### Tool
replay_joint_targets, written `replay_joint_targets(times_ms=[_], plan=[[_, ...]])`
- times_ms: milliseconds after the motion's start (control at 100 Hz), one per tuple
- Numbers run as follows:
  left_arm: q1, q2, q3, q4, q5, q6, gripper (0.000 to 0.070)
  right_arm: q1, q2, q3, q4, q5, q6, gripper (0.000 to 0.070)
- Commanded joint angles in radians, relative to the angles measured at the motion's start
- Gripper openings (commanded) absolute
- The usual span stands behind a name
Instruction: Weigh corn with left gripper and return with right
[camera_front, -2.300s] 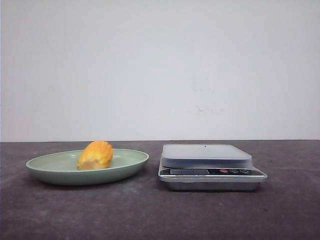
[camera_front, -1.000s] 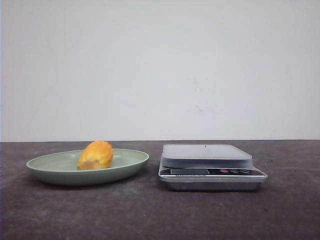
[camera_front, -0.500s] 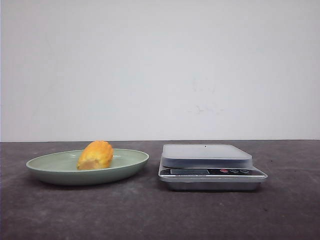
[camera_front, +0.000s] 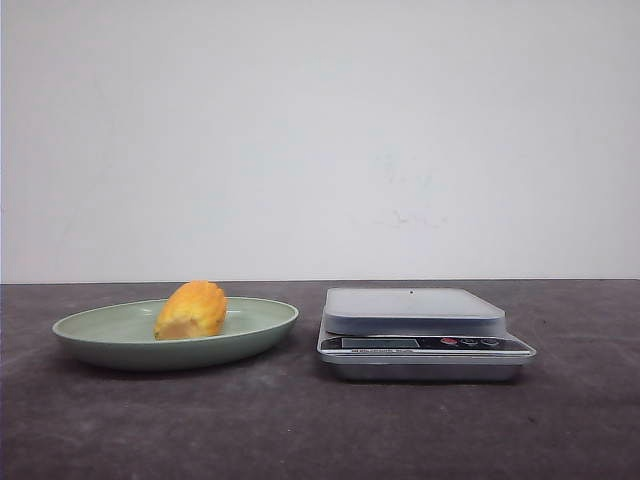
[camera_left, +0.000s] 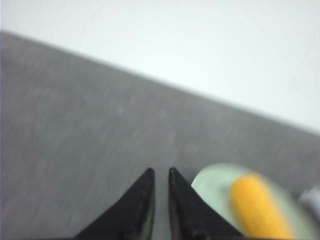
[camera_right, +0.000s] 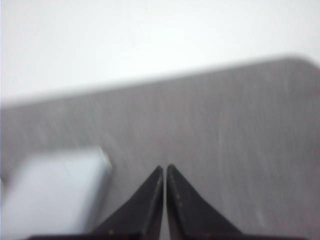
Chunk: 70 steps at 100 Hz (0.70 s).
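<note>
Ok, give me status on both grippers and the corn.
Left gripper shut, empty, near plate. Right gripper shut, empty, beside scale. Corn on plate, untouched. Nothing in the way.

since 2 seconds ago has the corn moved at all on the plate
No. In the front view the corn lies at the same spot on the green plate, just as far left of the scale, which has not shifted either.
</note>
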Motion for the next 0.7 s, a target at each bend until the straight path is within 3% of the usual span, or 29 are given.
replay_joint_targets(times_ms=[0,120,230,300,350,430,480,690], plan=[[-0.001,0.067,0.113,-0.013,0.004,-0.016,0.0007,0.002,0.047,0.092,-0.021,-0.002,0.04,0.0003],[-0.001,0.222,0.309,-0.079,0.01,0.023,0.001,0.002,0.155,0.259,-0.097,-0.016,0.018,0.0023],[-0.001,0.364,0.486,-0.13,0.072,0.035,0.0085,0.002,0.257,0.404,-0.163,-0.034,-0.001,0.0209],[-0.001,0.432,0.576,-0.169,0.116,0.035,0.0134,0.003,0.31,0.481,-0.198,-0.054,-0.026,0.024],[-0.002,0.469,0.629,-0.202,0.145,0.034,0.0247,0.003,0.342,0.531,-0.224,-0.059,-0.043,0.0306],[-0.008,0.51,0.691,-0.251,0.166,0.035,0.0512,0.003,0.379,0.594,-0.263,-0.056,-0.056,0.0555],[-0.014,0.522,0.713,-0.27,0.166,0.035,0.0612,0.003,0.393,0.62,-0.281,-0.056,-0.068,0.0657],[-0.053,0.535,0.723,-0.279,0.177,0.038,0.059,0.015,0.401,0.642,-0.301,-0.055,-0.076,0.0661]])
